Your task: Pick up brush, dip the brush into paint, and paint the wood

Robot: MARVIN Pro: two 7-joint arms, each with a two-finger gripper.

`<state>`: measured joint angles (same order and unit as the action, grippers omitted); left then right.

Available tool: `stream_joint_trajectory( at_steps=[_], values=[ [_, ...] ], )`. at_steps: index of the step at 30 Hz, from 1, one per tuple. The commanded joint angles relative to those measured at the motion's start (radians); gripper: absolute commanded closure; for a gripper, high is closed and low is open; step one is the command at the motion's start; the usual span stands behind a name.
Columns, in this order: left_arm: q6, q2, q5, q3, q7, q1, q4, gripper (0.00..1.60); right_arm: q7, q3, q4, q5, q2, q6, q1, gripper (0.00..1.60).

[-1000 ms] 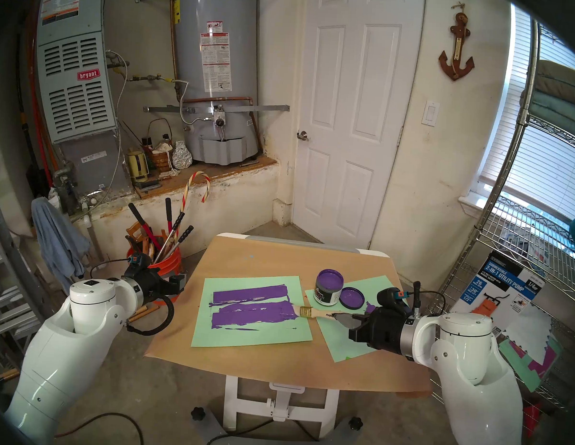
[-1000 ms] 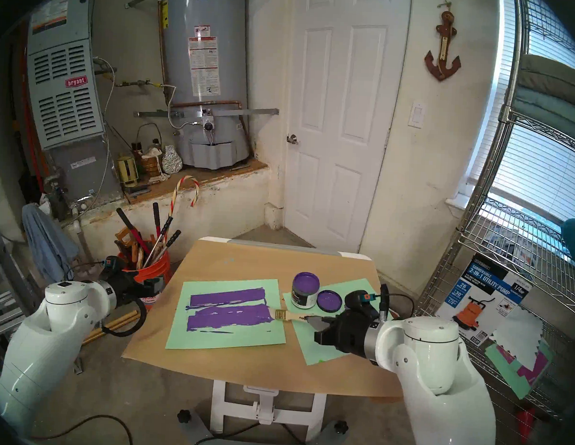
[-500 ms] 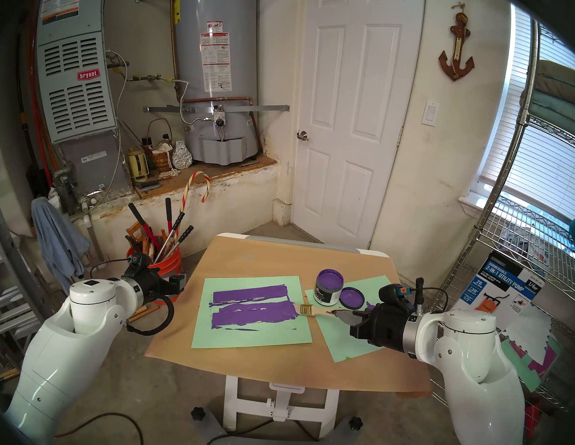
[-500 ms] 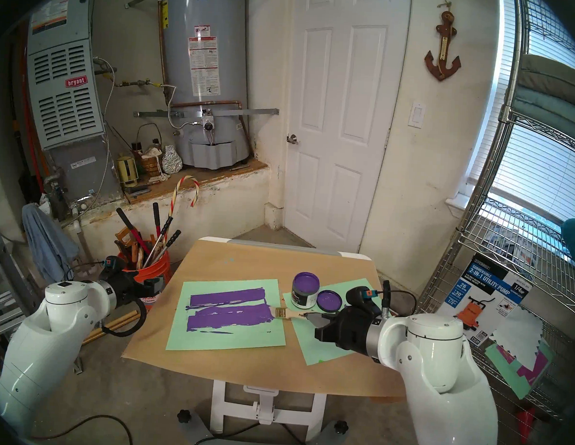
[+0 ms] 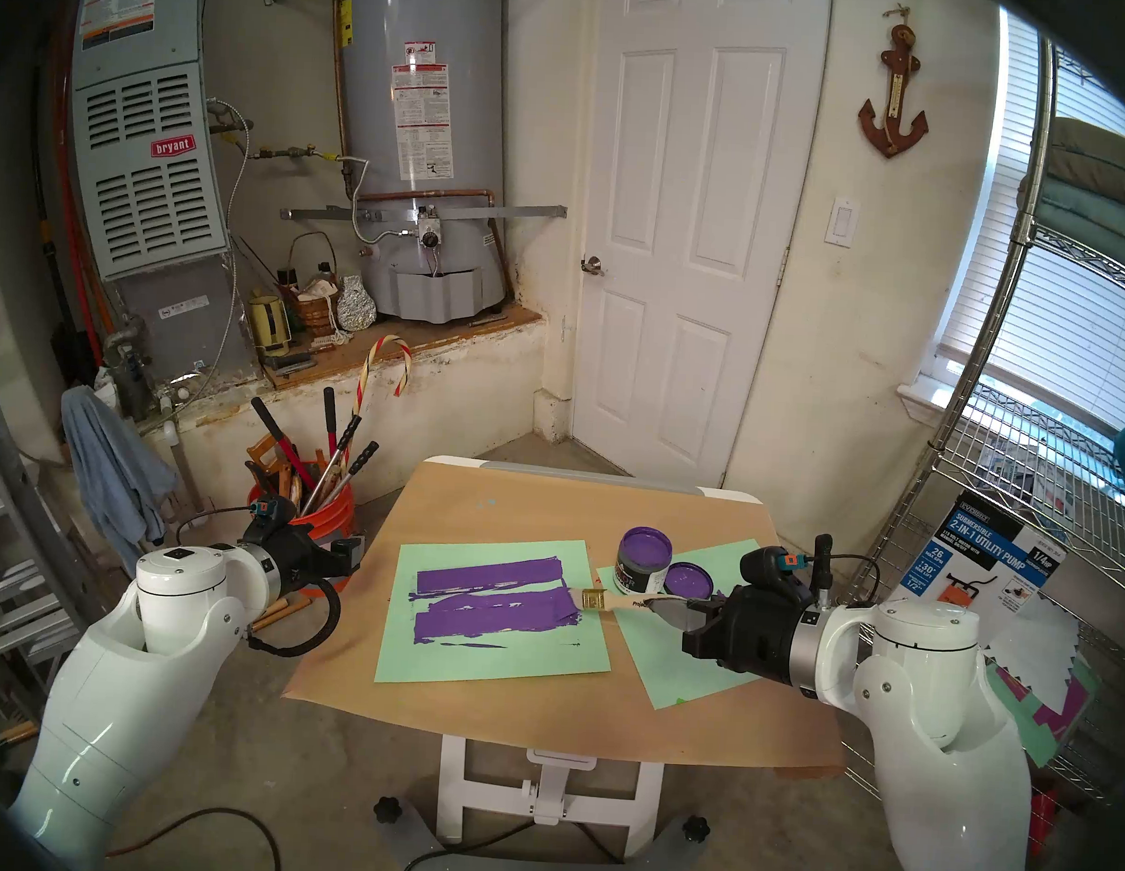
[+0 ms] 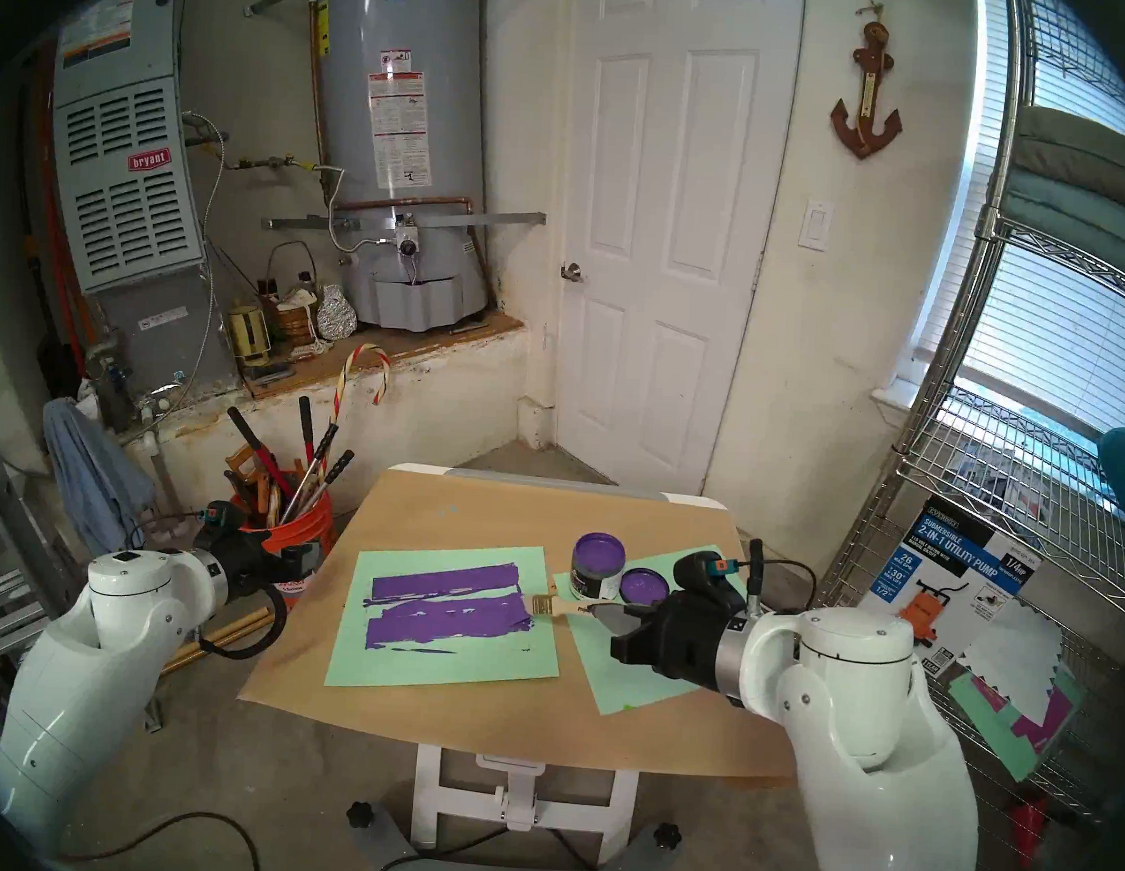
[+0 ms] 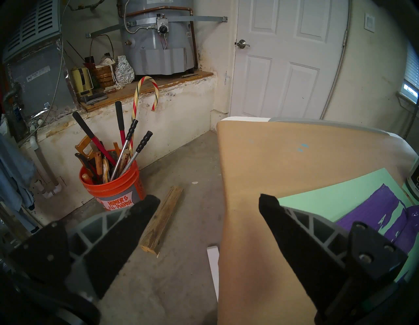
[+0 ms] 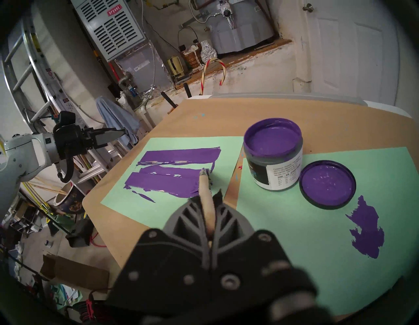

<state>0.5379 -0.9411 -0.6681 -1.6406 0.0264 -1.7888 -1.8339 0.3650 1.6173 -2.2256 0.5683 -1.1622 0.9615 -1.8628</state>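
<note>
As the left head camera showed it, brush (image 5: 610, 602): lay nearly level, with its bristles at the right end of the wood (image 5: 498, 623), placed for a stroke along it; whether they touched could not be told.
Same view, right gripper (image 5: 661, 609): fingers clamped on the handle's rear end, which gave the bristles reach across the green sheet (image 5: 489, 665).
Same view, paint (image 5: 643, 559): open jar just above the handle in frame, close enough for a re-dip, with its lid (image 5: 689, 580) lying beside it at right.
Right head view, wood (image 6: 452, 624): purple-coated, below and somewhat left of frame centre, lying left to right so that strokes ran lengthwise.
Left wrist view, left gripper (image 7: 209, 202): fingers apart and empty, beside the table (image 7: 260, 158) edge, judged parked clear of the work.
Right wrist view, brush (image 8: 205, 197): ran up from the closed fingers at centre to the strip's right end; paint (image 8: 273, 145) at upper right.
</note>
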Motion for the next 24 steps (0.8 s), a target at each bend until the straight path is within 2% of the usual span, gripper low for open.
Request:
stream_joint_trajectory(
  at_steps=[1, 11, 14, 24],
  values=[
    [-0.002, 0.001, -0.002, -0.009, 0.001, 0.004, -0.014, 0.00, 0.007, 0.007, -0.052, 0.017, -0.015, -0.002, 0.004, 1.60],
    [-0.002, 0.002, -0.002, -0.009, 0.001, 0.004, -0.014, 0.00, 0.003, 0.050, -0.094, 0.059, -0.078, -0.002, -0.001, 1.60],
    [-0.002, 0.002, -0.002, -0.009, 0.001, 0.005, -0.014, 0.00, 0.013, 0.089, -0.106, 0.100, -0.127, -0.020, -0.011, 1.60],
    [-0.002, 0.002, -0.002, -0.009, 0.001, 0.005, -0.014, 0.00, 0.020, 0.233, -0.161, 0.187, -0.218, -0.043, -0.077, 1.60]
  ],
)
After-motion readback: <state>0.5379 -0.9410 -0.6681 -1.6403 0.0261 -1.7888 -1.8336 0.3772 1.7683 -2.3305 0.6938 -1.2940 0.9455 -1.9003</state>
